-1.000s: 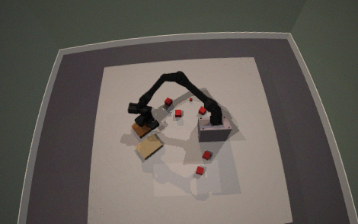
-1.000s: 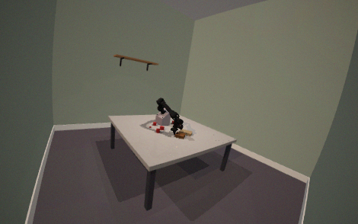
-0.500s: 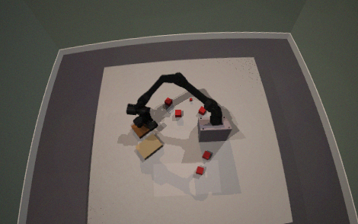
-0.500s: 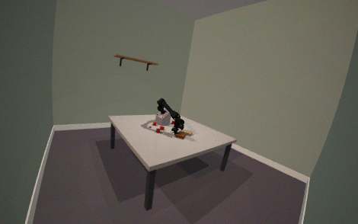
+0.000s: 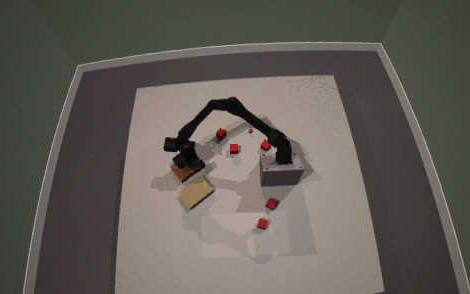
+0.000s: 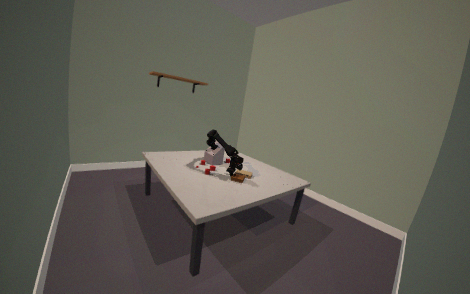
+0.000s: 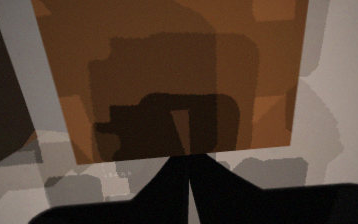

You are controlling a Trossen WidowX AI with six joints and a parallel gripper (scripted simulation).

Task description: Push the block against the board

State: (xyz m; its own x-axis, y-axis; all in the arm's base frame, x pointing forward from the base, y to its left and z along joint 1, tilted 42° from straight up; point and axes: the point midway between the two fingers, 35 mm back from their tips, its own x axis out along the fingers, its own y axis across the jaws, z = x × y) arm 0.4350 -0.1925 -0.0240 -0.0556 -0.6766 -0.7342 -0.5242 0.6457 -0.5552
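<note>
Pincer (image 5: 189, 163) (image 6: 231, 171) (image 7: 186, 151) is closed on nothing, its tips at one edge of the brown square block (image 5: 181, 173) (image 6: 237, 178) (image 7: 150, 65). The block lies near the tan board (image 5: 196, 192) (image 6: 245, 174) (image 7: 2, 95), a narrow gap between them. Both rest on the pale table (image 5: 344, 240) (image 6: 189, 195) (image 7: 352, 55).

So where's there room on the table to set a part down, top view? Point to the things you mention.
Between the tan piece (image 5: 195, 193) (image 6: 245, 174) (image 7: 2, 100) and the lower red cubes (image 5: 263, 224) (image 6: 228, 160); also right of the grey base (image 5: 281, 177) (image 6: 213, 156). Crowded: gripper (image 5: 179, 163) (image 6: 230, 173) (image 7: 186, 151) beside the brown piece (image 5: 181, 172) (image 6: 237, 178) (image 7: 155, 65), narrow gap to tan.

Tan board (image 5: 196, 192), brown block (image 5: 182, 171), scattered red cubes (image 5: 234, 149)
</note>
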